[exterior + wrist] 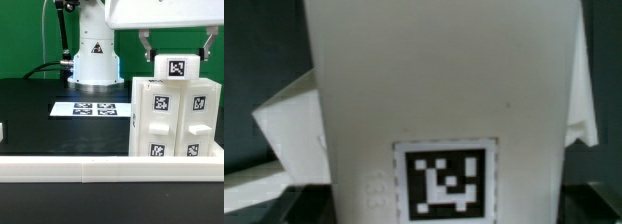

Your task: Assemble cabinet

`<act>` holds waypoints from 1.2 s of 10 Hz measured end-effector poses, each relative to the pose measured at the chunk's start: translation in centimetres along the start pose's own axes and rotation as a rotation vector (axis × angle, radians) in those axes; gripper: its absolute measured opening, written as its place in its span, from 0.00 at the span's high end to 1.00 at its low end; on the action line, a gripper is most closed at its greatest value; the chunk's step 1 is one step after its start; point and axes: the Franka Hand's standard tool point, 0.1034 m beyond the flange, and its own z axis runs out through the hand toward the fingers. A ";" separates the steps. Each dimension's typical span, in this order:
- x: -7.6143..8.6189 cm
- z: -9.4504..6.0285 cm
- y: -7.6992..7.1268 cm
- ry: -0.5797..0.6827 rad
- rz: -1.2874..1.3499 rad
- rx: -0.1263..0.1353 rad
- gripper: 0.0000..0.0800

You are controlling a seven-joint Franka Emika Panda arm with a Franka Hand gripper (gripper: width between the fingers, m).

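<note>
The cabinet (175,120) is a large white box with several square tags, standing at the exterior view's right. A long white top piece (177,68) with more than one tag sits on its top. My gripper (176,58) hangs straight above, a finger on each side of that piece, closed against it. In the wrist view the same white piece (438,110) fills the picture with a tag low down. Dark fingertips (287,200) lie close along its edges around my gripper (438,212). The cabinet's wider body shows behind it.
The marker board (97,107) lies flat on the black table left of the cabinet. The white robot base (92,60) stands behind it. A white rail (90,165) runs along the front edge. A small white part (2,130) shows at the far left edge.
</note>
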 end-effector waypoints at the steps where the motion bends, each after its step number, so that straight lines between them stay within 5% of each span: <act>1: 0.0 0.0 0.0 0.000 0.041 0.000 0.30; 4: 0.0 0.1 0.1 0.006 0.285 0.003 0.30; 8: 0.4 0.1 0.4 0.040 0.677 0.038 0.30; 10: 1.0 0.1 0.3 0.078 0.855 0.088 0.30; 12: 1.0 0.1 0.3 0.070 0.922 0.094 0.30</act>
